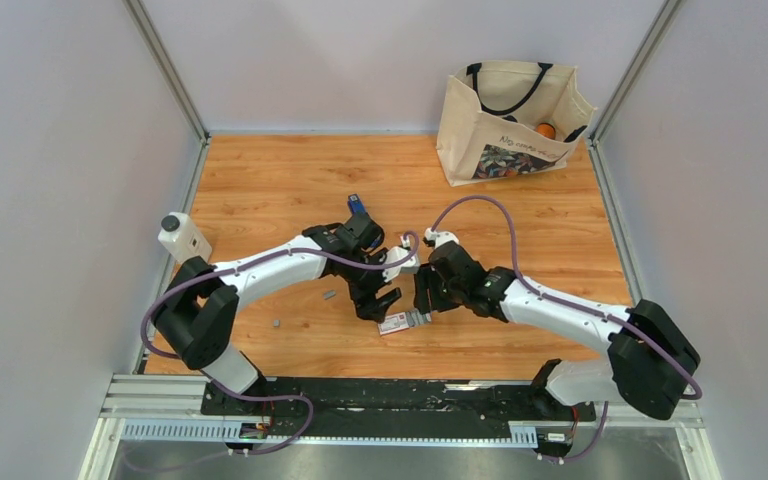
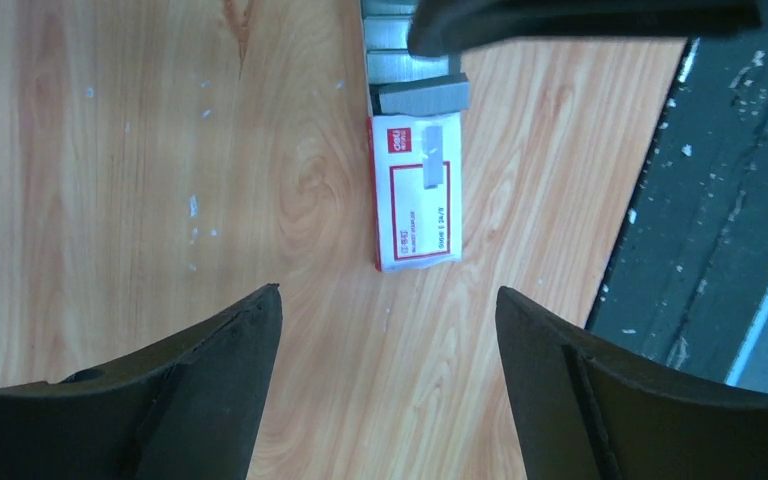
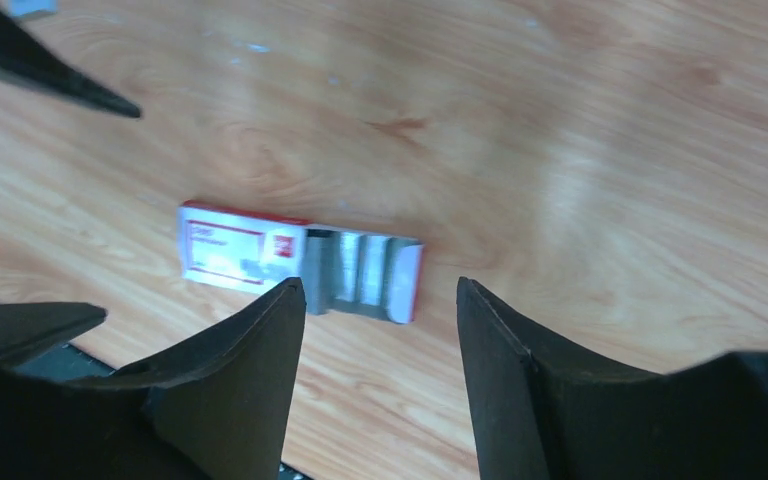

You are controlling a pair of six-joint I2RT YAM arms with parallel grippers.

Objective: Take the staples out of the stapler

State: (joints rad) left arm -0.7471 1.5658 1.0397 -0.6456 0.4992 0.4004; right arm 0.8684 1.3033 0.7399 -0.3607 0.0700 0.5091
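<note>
Both jaws stand open and empty: my left gripper [image 2: 388, 292] wide, my right gripper [image 3: 380, 285] narrower. Both hover over the small red-and-white cardboard carton [image 2: 415, 200], its drawer partly out. The slim blue stapler [image 1: 357, 205] sits behind my left wrist, and short grey staple strips [image 1: 329, 294] lie on the wooden table [image 1: 260, 180]. My worry is that the close-set grippers clash, or that a swinging arm knocks the stapler or scatters the strips.
</note>
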